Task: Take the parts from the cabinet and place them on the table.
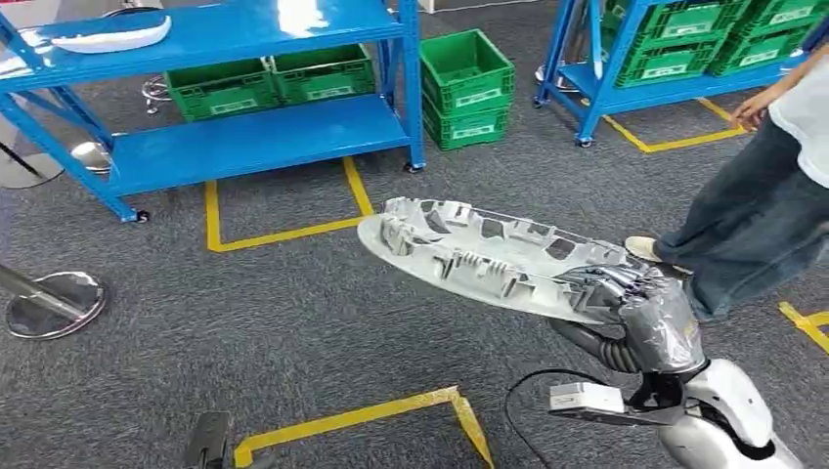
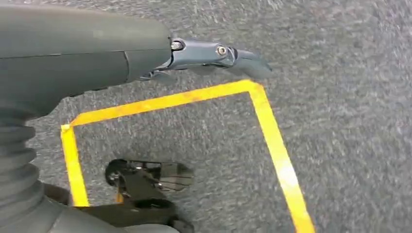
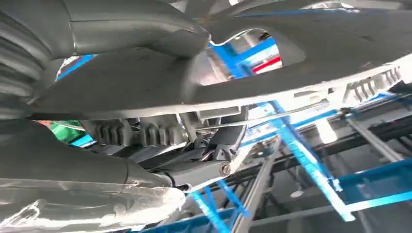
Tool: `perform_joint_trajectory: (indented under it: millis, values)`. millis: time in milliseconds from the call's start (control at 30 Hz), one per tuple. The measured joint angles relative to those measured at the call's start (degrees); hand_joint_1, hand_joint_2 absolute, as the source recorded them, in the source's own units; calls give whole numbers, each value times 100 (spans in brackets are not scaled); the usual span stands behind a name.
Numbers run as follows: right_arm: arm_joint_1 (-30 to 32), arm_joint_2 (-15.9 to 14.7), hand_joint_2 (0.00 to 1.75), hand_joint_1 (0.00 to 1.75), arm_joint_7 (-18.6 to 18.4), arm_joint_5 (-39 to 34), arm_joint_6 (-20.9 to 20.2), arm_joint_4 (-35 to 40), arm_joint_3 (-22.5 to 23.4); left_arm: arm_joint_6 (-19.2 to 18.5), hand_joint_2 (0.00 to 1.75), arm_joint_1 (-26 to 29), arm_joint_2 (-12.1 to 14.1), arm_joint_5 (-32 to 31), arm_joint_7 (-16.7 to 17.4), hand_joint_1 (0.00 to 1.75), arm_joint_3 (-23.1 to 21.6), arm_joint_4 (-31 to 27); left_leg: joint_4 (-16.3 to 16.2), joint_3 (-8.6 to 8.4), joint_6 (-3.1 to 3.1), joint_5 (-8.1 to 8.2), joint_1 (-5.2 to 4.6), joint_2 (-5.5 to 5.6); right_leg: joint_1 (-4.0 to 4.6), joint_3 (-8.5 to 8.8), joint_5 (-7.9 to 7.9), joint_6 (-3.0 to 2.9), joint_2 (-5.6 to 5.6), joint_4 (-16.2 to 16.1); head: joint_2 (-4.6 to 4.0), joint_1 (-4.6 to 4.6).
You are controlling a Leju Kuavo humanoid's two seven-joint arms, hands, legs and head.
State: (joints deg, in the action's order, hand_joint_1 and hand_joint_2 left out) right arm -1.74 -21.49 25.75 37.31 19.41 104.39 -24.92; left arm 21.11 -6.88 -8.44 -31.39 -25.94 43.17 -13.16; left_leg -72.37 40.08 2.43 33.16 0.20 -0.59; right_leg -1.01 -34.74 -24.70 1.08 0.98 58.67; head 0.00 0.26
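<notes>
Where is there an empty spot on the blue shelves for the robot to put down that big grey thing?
The right hand holds the grey part. On the blue rack, the top shelf is bare to the right of the white part. The front strip of the lower shelf, before the green crates, is bare too. The right-hand rack is crowded with crates.

My right hand is shiny silver with dark fingers; white forearm shell, black cable, grey ribbed wrist cover.
</notes>
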Motion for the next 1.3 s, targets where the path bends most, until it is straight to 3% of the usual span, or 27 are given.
perform_joint_trajectory:
  millis: [33,67,100,167,200,233,300,367,433,467,533,567,633,667,700,733,867,900,933,967,1033,1067,1100,1167,1200,1233,1300]
  values:
    - [5,0,175,175,-2,0,0,0,0,0,175,5,0,-4,0,0,0,0,-290,140,-4,73,-2,0,3,-19,12,-2,61,0,0,0]
    - [8,-2,175,175,-2,0,0,0,0,0,175,4,0,-4,0,0,0,0,-296,140,-12,6,-2,1,3,-26,22,2,120,1,0,2]
    - [14,-2,175,175,-9,0,0,0,2,2,175,-2,0,-4,0,0,0,0,-47,8,-31,-202,0,3,1,-26,30,13,192,1,0,-2]
    - [21,-2,175,175,-11,0,4,0,4,15,175,-14,0,-11,0,0,0,0,837,-457,-68,-665,5,60,-10,-20,45,38,306,2,0,-2]
    - [21,-2,175,175,-11,0,7,2,7,24,175,-19,0,-26,0,0,0,0,1373,-728,-89,-818,22,265,-22,-24,57,68,365,2,0,0]
    - [13,-2,175,175,-11,0,22,2,18,24,175,-25,0,-28,0,0,0,0,1510,-786,-93,-724,40,417,5,-64,71,115,408,18,0,7]
    - [27,-2,175,175,-13,4,39,2,35,11,175,-33,0,-20,7,0,0,0,1504,-757,-119,-749,11,365,-43,-118,143,209,492,-12,0,9]
    - [52,0,175,175,-11,4,42,2,42,-13,175,-43,4,18,-4,0,2,0,1556,-758,-208,-808,19,272,-58,-130,195,299,578,-64,0,4]
    - [56,0,175,175,-7,7,44,0,46,-24,175,-74,4,20,-9,0,2,0,1580,-748,-284,-849,25,173,-23,-301,-87,313,112,265,0,72]
    - [54,2,175,175,-7,4,44,0,46,-31,175,-72,2,20,-9,0,2,0,1578,-731,-293,-854,16,133,-23,-475,-317,336,6,692,0,76]
    - [61,4,175,175,-7,4,44,0,44,-37,175,-53,7,22,-9,0,2,0,1575,-694,-317,-873,-10,14,-23,-856,-724,352,-58,1626,0,74]
    - [63,2,175,175,-9,4,44,-7,46,-39,175,-48,11,22,-9,0,2,0,1575,-679,-324,-884,-21,-50,-22,-894,-753,351,-59,1779,0,72]
    - [65,2,175,175,-11,4,44,-13,46,-39,175,-51,9,22,-9,0,2,0,1574,-666,-315,-900,-38,-152,-12,-524,-476,322,-75,1248,0,72]
    - [64,2,175,175,-11,4,44,-13,46,-39,175,-52,9,22,-9,0,2,0,1574,-669,-307,-905,-40,-194,-2,-184,-267,294,-122,698,0,70]
    - [62,4,175,175,-11,4,44,-13,46,-40,175,-59,7,22,-9,0,2,0,1564,-674,-292,-914,-41,-236,23,196,-114,267,-282,107,0,72]
    - [51,4,175,175,-11,4,44,-13,46,-39,175,-66,11,22,-9,0,2,0,1560,-658,-256,-924,-81,-271,83,261,-209,229,-397,-48,0,68]
    - [56,4,175,175,-11,9,55,-13,55,-39,175,-70,7,22,-9,0,2,0,1565,-638,-137,-1006,-61,-400,94,177,-67,78,-197,-55,0,66]
    - [53,4,175,175,-9,9,55,-13,55,-39,175,-78,13,22,-11,0,2,0,1535,-612,-93,-934,-47,-327,48,171,-11,35,-161,-95,0,66]
    - [44,9,175,175,-9,9,57,-13,52,-39,175,-83,18,22,-13,0,2,0,1344,-538,-51,-700,-48,-132,41,130,27,1,-125,-100,0,50]
    - [40,11,175,175,-9,9,57,-13,50,-42,175,-84,20,33,-13,0,2,0,939,-384,-29,-409,-41,-35,34,80,57,-12,-94,-99,0,52]
    - [40,15,175,175,-9,13,57,-15,48,-46,175,-76,31,61,-13,0,2,0,31,-32,-11,53,-34,0,35,-27,136,-14,-10,-95,0,57]
    - [40,15,175,175,-9,15,57,-18,46,-50,175,-71,33,63,-13,0,2,0,-215,46,-10,138,-34,0,35,-84,181,-12,39,-93,0,55]
    - [41,15,175,175,-9,20,59,-24,46,-55,175,-71,33,63,-13,0,2,0,-169,-22,-16,73,-33,0,33,-143,224,-6,96,-93,0,57]
    - [40,20,175,175,-2,22,61,-26,42,-61,175,-79,48,63,-20,0,2,0,634,-529,-40,-334,-24,18,20,-233,291,24,223,-93,0,55]
    - [39,24,175,175,0,24,61,-26,39,-81,175,-84,55,63,-28,0,2,0,1154,-858,-50,-514,-14,100,11,-258,319,49,254,-92,0,52]
    - [36,24,175,175,4,26,63,-26,39,-109,175,-92,61,63,-42,0,2,0,1527,-1061,-63,-487,0,267,22,-279,350,84,280,-83,0,52]
    - [18,24,175,175,9,44,85,-31,42,-114,175,-114,59,74,-68,0,2,0,1604,-1041,-119,-494,-11,265,38,-337,417,142,333,-87,0,68]
